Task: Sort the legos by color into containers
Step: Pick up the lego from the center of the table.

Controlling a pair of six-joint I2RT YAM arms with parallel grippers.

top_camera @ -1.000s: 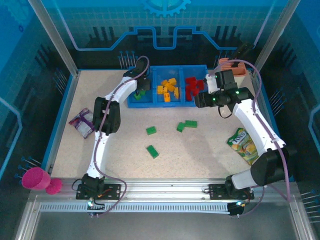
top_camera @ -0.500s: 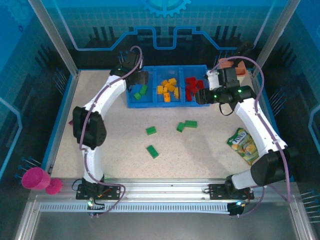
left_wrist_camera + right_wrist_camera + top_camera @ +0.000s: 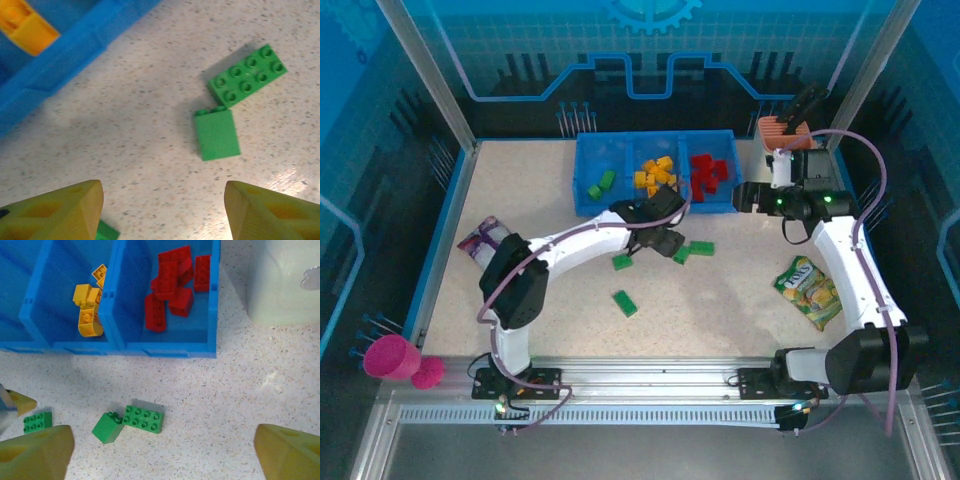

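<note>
- Blue plastic makes up the tray (image 3: 592, 158) at the far middle of the counter (image 3: 740, 310); it is divided into three adjoining compartments.
- Its left compartment holds two green legos (image 3: 600, 185), the middle one a heap of orange-yellow legos (image 3: 655, 175), and the right one the red legos (image 3: 710, 172).
- Four more green bricks lie loose on the counter, near of the tray.
- Two of them form a pair: a studs-up brick (image 3: 247, 75) and a tilted brick (image 3: 216, 134), which meet at one corner.
- A third brick (image 3: 622, 262) lies to the left of the pair, and a fourth (image 3: 625, 303) lies nearer still.
- The left pincer (image 3: 667, 238) hangs over the counter just left of the pair. In its wrist view the left pincer (image 3: 160, 215) is spread, with bare counter between its yellow fingers (image 3: 55, 212).
- The right pincer (image 3: 745, 197) sits at the tray's right end, near of the peach holder (image 3: 783, 130). In its wrist view the right pincer (image 3: 160, 455) is spread wide and grips nothing.
- A yellow-green snack packet (image 3: 807, 290) lies to the right, a purple packet (image 3: 483, 243) to the left, and a pink cup (image 3: 390, 357) at the near left.
</note>
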